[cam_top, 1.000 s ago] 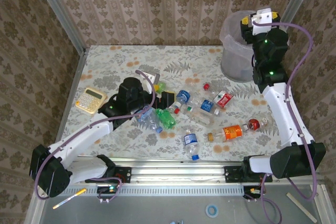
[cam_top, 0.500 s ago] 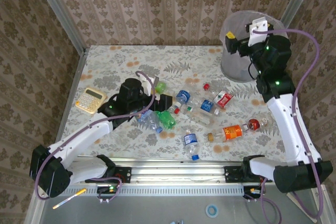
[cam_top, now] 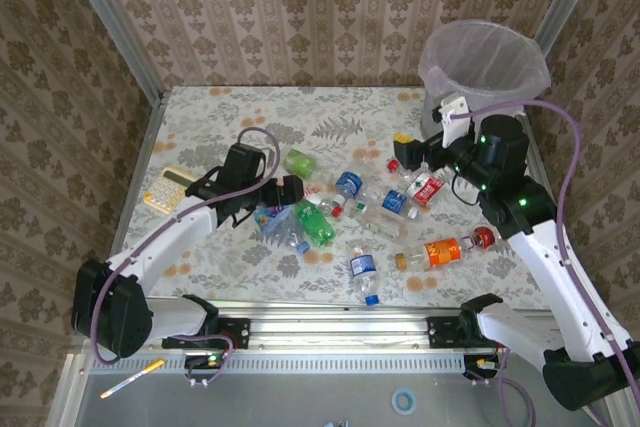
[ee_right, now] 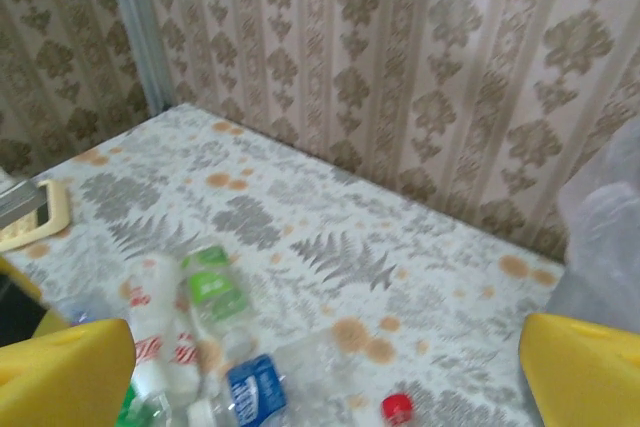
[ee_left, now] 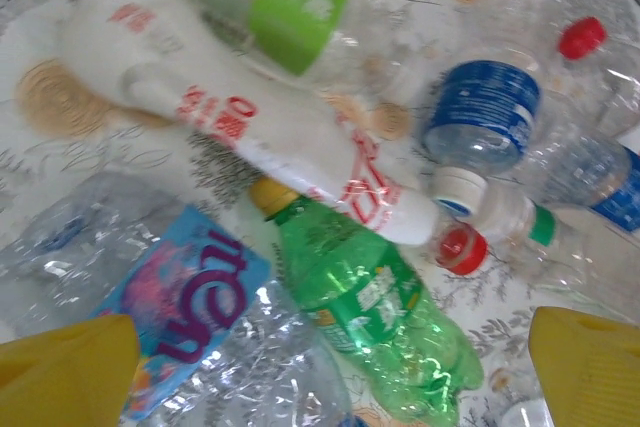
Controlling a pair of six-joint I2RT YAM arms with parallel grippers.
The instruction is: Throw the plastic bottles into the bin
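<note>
Several plastic bottles lie scattered mid-table. My left gripper hangs open over a green bottle and a crushed clear bottle with a blue and pink label, which lie between its yellow fingertips. Beyond them lie a white bottle with red print and a green-labelled clear bottle. My right gripper is open and empty, left of the grey lined bin, above a blue-labelled bottle. An orange bottle lies near the front right.
A yellow calculator lies at the table's left edge. The bin's translucent bag shows at the right of the right wrist view. Patterned walls close in the back and sides. Bare floral tabletop stretches across the far left.
My right arm swung from above the bin down and left, to beside the bin over the bottles. My left gripper shifted a little left, uncovering more of the green-labelled bottle.
</note>
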